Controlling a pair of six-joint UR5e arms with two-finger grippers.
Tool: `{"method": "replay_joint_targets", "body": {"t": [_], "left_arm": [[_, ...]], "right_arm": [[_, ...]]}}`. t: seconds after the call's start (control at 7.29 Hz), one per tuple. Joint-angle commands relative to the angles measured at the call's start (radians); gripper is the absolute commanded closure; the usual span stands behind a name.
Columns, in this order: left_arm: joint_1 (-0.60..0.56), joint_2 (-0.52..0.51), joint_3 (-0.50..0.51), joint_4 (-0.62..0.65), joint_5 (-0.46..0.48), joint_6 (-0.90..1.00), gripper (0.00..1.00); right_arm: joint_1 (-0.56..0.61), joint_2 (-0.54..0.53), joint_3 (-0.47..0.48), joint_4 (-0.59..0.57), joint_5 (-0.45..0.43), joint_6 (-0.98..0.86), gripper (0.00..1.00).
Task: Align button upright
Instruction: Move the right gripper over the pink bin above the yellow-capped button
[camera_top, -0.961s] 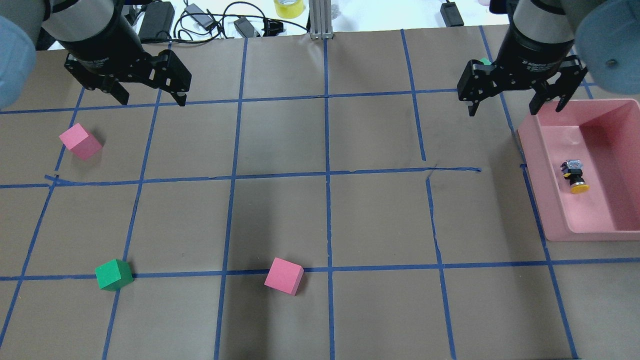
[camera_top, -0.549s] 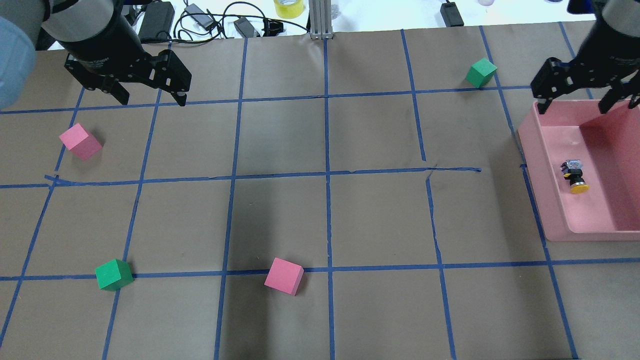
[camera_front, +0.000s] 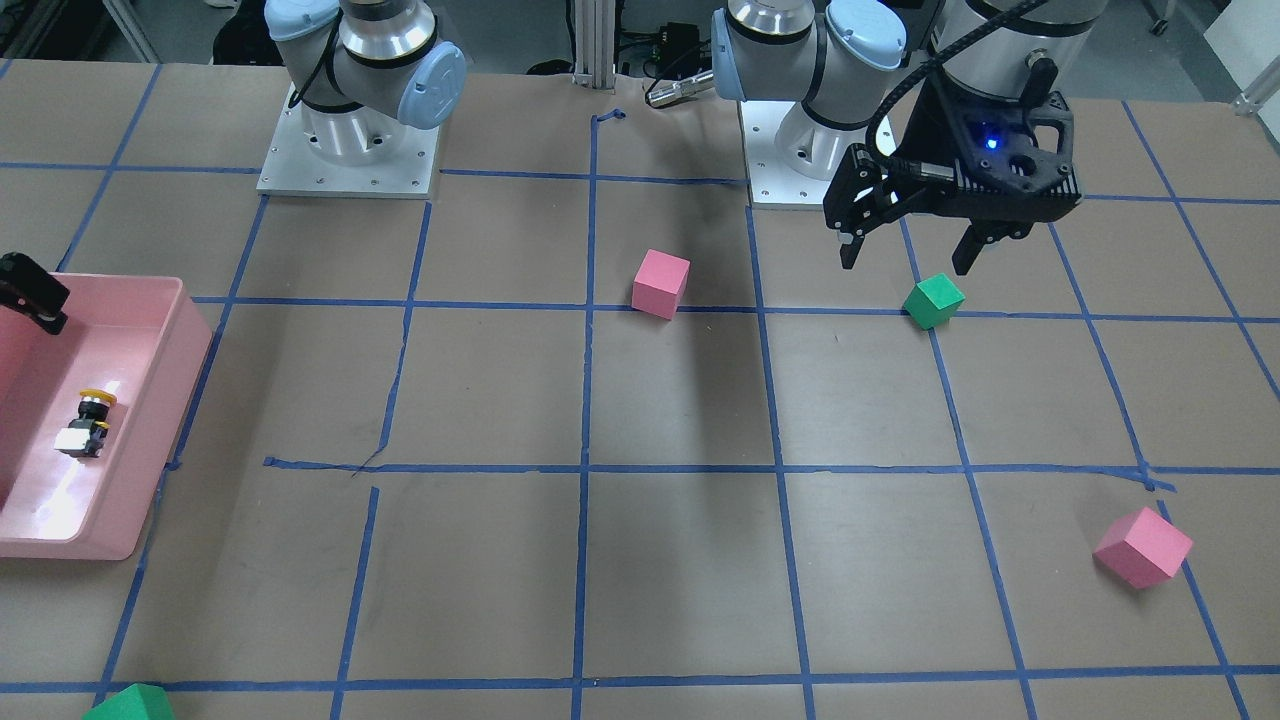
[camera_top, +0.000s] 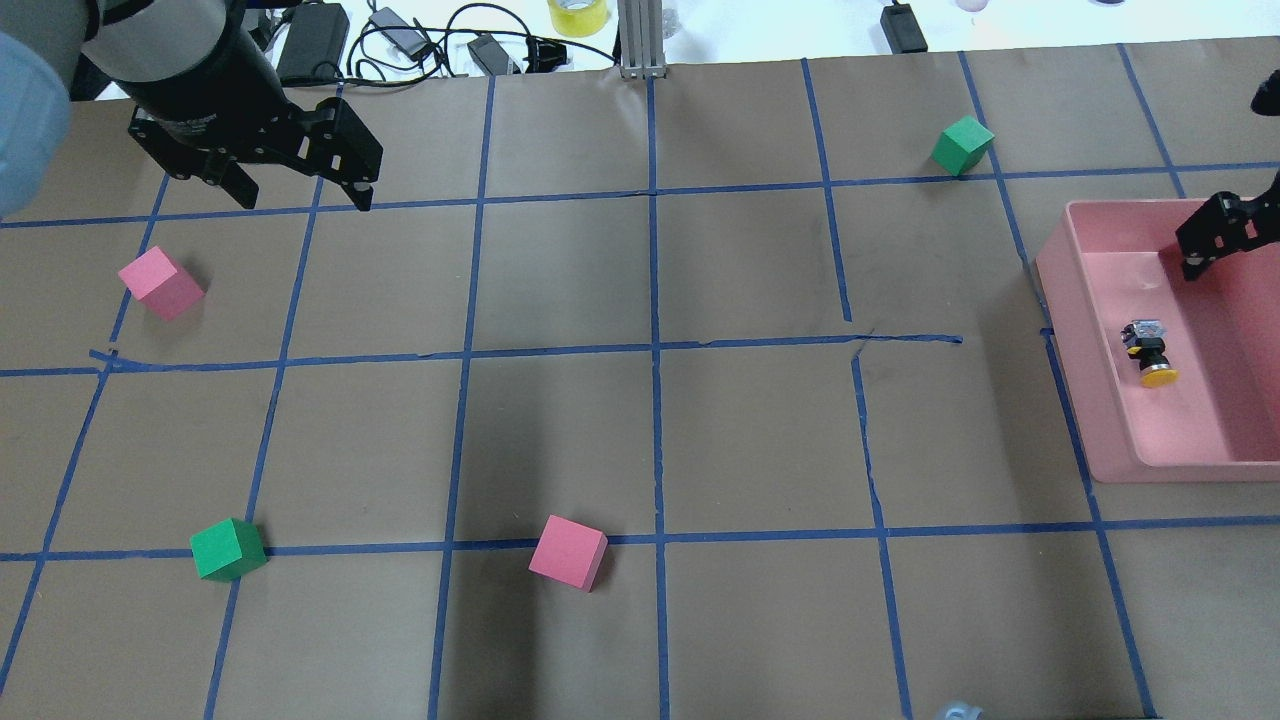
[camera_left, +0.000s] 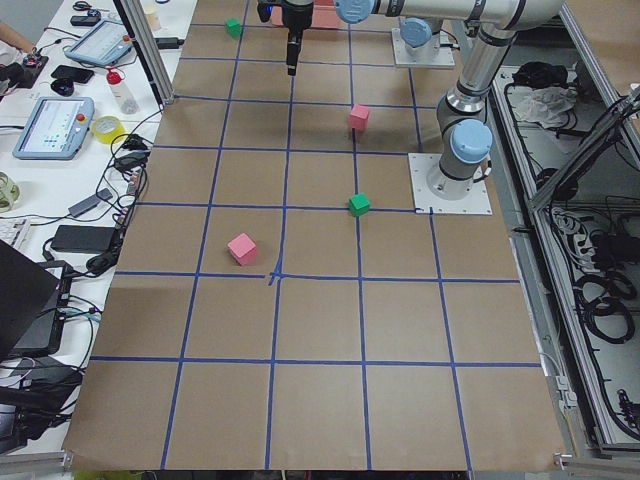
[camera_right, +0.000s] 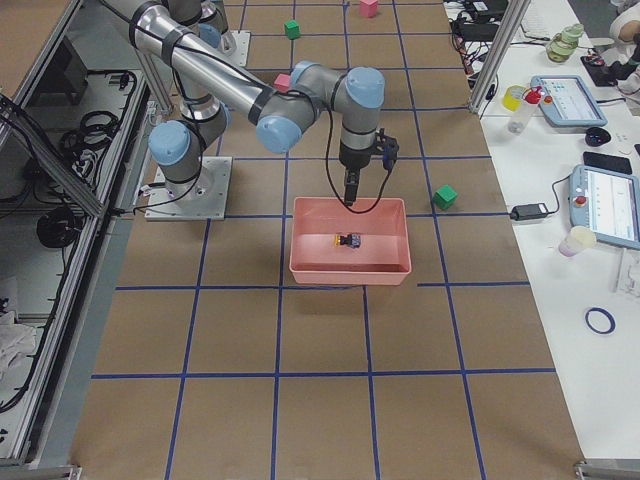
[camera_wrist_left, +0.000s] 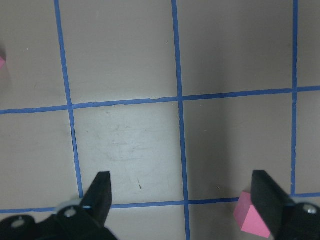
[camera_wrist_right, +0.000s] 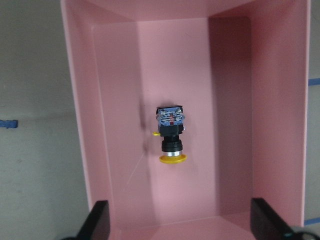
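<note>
Pink tray (camera_wrist_right: 115, 75) is holding your button (camera_wrist_right: 170, 135), which is lying on its side mid-floor. Your right gripper (camera_wrist_right: 182, 222) is hovering above the tray, jaws spread, empty. Left gripper (camera_top: 303, 198) is hanging spread over the table (camera_top: 650, 440).

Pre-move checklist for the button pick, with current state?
1. Button found: ok. It is in the pink bin, with nothing else in there.
2. Button upright: not ok. It lies on its side, yellow cap towards the bottom of the right wrist view.
3. Right gripper open: ok. The fingers are wide apart and hold nothing.
4. Right gripper lined up: ok. It is over the bin, and the button sits between the fingers in the wrist view.
5. Room for the fingers: ok. The button is apart from every bin wall.
6. Left gripper out of the way: ok. It is open, at the table's other end.
</note>
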Motion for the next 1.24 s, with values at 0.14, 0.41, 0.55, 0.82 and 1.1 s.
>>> {"method": "replay_joint_targets", "body": {"t": [0.14,0.41,0.55,0.82,1.1], "left_arm": [[-0.002,-0.001,0.001,-0.001,0.0,0.0,0.0],[0.0,-0.001,-0.001,-0.001,0.0,0.002,0.0],[0.0,0.0,-0.001,-0.001,0.001,0.002,0.0],[0.0,-0.001,-0.001,-0.001,0.003,0.002,0.0],[0.0,-0.001,0.002,-0.002,0.001,0.0,0.0]], "right_arm": [[-0.019,0.087,0.039,-0.082,-0.014,0.001,0.0],[-0.019,0.145,0.042,-0.122,-0.026,-0.001,0.0],[-0.019,0.159,0.044,-0.154,-0.028,0.001,0.0],[-0.019,0.215,0.065,-0.188,-0.028,-0.004,0.0],[-0.019,0.263,0.079,-0.258,-0.029,-0.007,0.0]]}}
